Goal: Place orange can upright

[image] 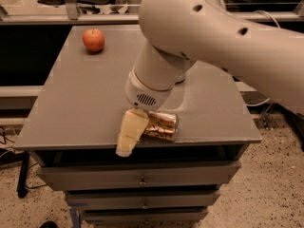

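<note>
The orange can [163,126] lies on its side near the front edge of the grey table [80,103], shiny golden-orange with dark markings. My gripper [130,136] hangs from the large white arm [199,37] and sits at the can's left end, covering that end and reaching past the table's front edge. The can's right part shows. The gripper touches or overlaps the can; I cannot tell whether it holds it.
A red apple [93,40] sits at the table's back left. The arm hides the middle and back right of the table, so the silver-grey can is out of sight. Drawers [142,179] are under the tabletop. Speckled floor lies around.
</note>
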Controlling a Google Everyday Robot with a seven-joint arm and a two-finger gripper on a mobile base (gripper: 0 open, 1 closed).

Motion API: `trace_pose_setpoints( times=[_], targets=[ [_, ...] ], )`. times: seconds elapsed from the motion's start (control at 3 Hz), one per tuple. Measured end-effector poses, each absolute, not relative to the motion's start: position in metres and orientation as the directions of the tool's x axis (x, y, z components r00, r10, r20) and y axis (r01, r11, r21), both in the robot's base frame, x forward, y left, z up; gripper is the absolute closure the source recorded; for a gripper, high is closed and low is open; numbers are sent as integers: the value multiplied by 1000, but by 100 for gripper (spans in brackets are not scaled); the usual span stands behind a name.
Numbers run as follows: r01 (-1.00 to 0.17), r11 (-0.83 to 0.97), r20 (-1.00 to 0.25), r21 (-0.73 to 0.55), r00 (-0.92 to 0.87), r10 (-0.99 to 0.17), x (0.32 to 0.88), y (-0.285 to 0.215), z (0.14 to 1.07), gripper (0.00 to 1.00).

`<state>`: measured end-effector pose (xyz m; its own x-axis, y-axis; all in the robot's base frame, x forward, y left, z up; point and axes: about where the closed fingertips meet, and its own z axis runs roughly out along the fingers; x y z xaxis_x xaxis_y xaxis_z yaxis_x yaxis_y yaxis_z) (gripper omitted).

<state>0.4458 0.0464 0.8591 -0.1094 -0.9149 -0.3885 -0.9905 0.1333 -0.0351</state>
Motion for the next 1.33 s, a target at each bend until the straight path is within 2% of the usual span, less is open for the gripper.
trace_pose_setpoints(
  times=[0.33,1.0,1.33],
  targets=[
    [-989,138,-367,-45,-112,-923,452,49,844,14],
    [-987,142,-353,-75,-107,-929,462,45,838,60],
    [-988,130,-416,-77,-87,-905,471,51,856,84]
  ],
)
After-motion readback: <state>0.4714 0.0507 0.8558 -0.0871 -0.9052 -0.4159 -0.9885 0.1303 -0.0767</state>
